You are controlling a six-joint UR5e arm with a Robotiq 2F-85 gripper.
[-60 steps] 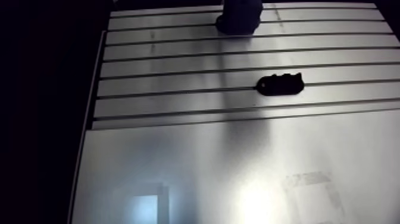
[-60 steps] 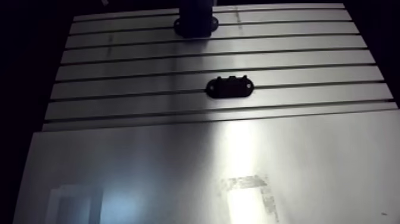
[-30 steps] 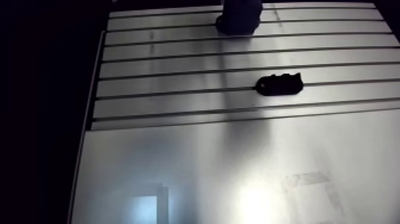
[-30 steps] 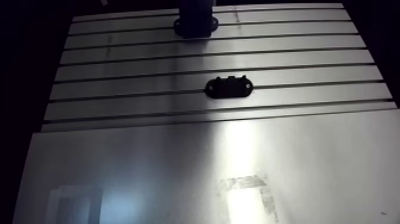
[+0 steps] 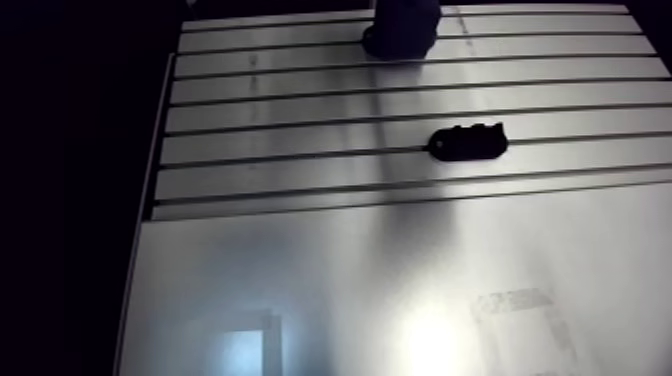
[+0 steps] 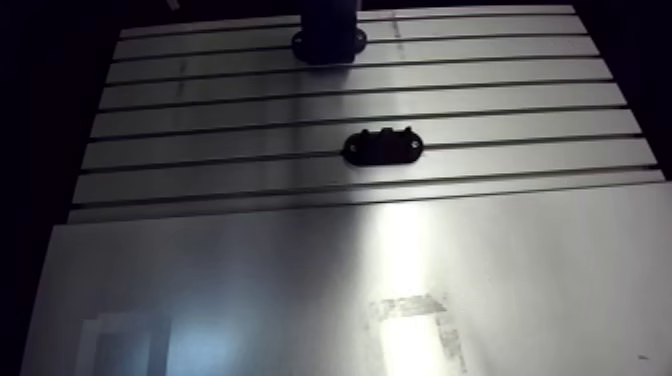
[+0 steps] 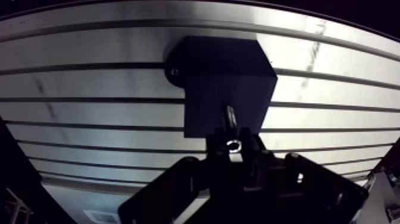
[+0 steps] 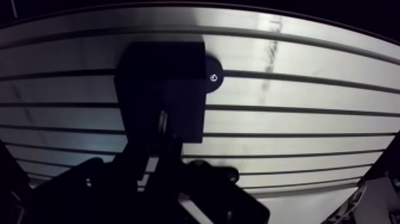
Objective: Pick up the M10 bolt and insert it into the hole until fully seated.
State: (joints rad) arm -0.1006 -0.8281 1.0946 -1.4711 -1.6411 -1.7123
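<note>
Gripper (image 7: 232, 150) clamped on M10 bolt (image 7: 230, 124): head pinched between the fingers, shank pointing down at the black block (image 7: 220, 65) directly under it. The bolt tip is lost against the block's dark face, so I cannot tell whether it has entered the block. The block sits on the slotted table (image 7: 89, 83), at the far edge. Arm view: black oval fixture (image 5: 468, 143) lies nearer and to the right, well apart from the block.
</note>
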